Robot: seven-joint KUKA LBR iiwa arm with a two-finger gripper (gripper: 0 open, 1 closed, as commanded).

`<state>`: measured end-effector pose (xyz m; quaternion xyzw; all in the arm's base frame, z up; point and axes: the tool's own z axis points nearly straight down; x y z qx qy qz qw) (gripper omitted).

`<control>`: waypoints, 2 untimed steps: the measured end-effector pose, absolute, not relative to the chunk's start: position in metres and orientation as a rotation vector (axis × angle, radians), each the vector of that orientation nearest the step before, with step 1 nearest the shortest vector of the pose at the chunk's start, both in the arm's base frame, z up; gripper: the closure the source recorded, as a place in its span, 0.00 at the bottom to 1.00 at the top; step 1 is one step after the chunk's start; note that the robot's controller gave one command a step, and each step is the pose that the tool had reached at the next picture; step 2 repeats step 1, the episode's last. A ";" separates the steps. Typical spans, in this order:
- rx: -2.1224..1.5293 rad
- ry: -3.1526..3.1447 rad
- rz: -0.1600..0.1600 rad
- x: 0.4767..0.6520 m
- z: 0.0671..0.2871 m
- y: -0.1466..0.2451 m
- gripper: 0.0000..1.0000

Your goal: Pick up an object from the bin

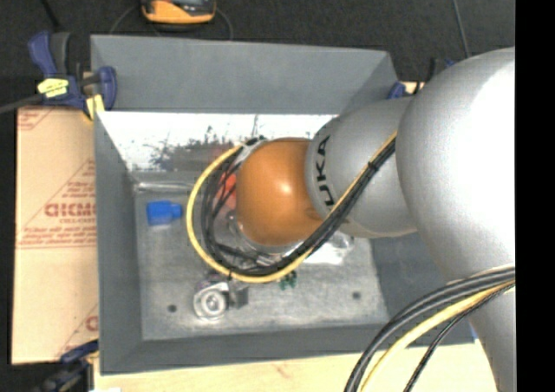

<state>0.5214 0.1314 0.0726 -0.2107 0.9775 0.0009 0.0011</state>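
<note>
In the bin point(117, 234) I count one blue block point(163, 212) at left and one silvery ring point(208, 302) at lower left, nearest my orange wrist cover point(269, 191), which hides my pincer, so open or closed I cannot tell.

You've got the grey bin point(117, 243) — on its floor a blue block point(163, 212) at left, a silvery round piece point(210, 302) near the front, and a small green bit point(289, 278).

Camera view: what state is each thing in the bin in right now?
blue block: lying on the bin floor at left, alone.
silver round piece: lying at the floor's near edge.
green bit: on the floor, right of the silver piece.
orange wrist cover: low over the bin's middle.
</note>
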 end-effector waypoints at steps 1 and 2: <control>-0.572 3.077 -0.001 0.536 0.281 0.128 1.00; -0.572 3.077 -0.001 0.536 0.281 0.128 1.00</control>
